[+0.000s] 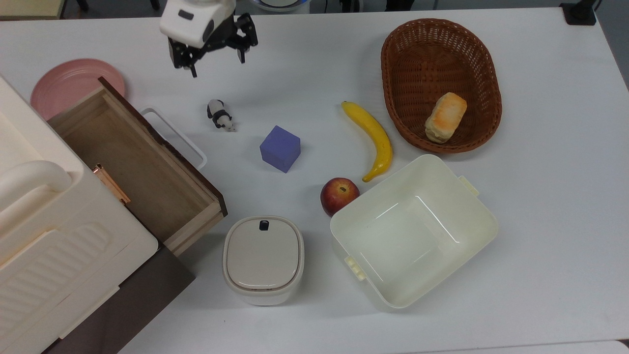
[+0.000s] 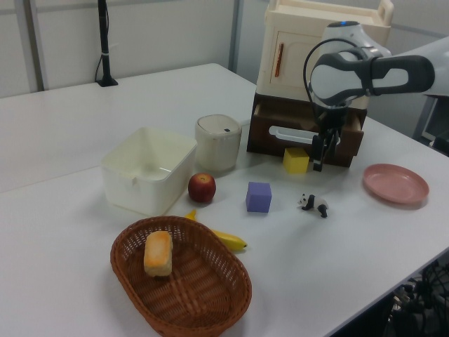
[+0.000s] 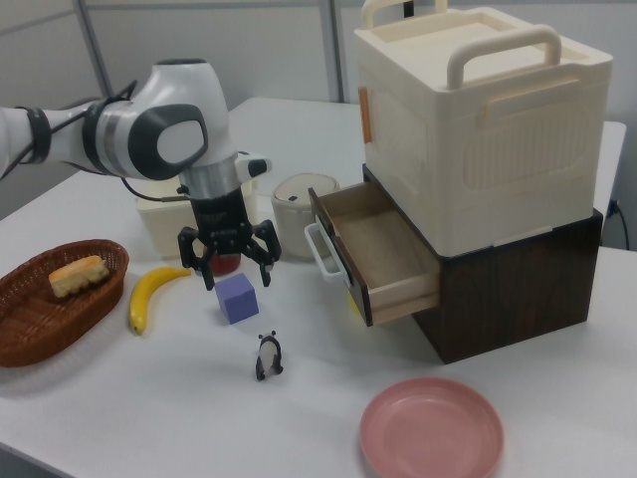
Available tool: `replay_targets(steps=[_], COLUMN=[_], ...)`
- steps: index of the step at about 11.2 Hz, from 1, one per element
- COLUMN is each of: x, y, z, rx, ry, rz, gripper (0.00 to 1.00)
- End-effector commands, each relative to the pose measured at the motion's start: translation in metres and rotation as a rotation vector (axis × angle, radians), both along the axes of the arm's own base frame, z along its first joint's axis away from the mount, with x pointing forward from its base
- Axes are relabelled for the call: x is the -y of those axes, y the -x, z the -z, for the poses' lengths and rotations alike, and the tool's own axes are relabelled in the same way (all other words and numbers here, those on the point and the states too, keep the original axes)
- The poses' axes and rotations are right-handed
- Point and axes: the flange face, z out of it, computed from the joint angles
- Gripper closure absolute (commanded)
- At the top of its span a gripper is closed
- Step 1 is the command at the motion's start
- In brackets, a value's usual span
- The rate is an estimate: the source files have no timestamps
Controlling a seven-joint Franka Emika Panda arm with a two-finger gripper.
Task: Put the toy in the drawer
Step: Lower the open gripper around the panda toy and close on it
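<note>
- The gripper sits in the upper left of the top view, its two fingers spread wide and holding nothing; in the right view it hangs at, left of centre, above the table.
- The toy, a small black-and-white panda, stands on the table left of centre in the top view, just below the gripper and apart from it; in the left view it is at, right of centre.
- The drawer is pulled out at the left of the top view, its light wood inside bare, its white loop handle pointing toward the toy.
- The purple cube lies near the toy, to its lower right in the top view.
- A pink plate lies at the upper left, partly behind the drawer's corner.
- A banana and an apple lie near the frame's centre, the apple touching the cream tub.
- The wicker basket, upper right, holds a piece of bread.
</note>
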Motion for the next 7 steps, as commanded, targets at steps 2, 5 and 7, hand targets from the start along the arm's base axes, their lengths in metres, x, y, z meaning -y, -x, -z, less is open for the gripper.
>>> replay_targets(steps=[2, 5, 7], x=[-0.003, 0.000, 0.005], y=[-0.017, -0.022, -0.023], z=[0.046, 0.069, 0.083], rx=[-0.015, -0.043, -0.071], ry=[0.049, 0.063, 0.084], rz=[-0.037, -0.048, -0.058], gripper=[0.00, 0.00, 0.00])
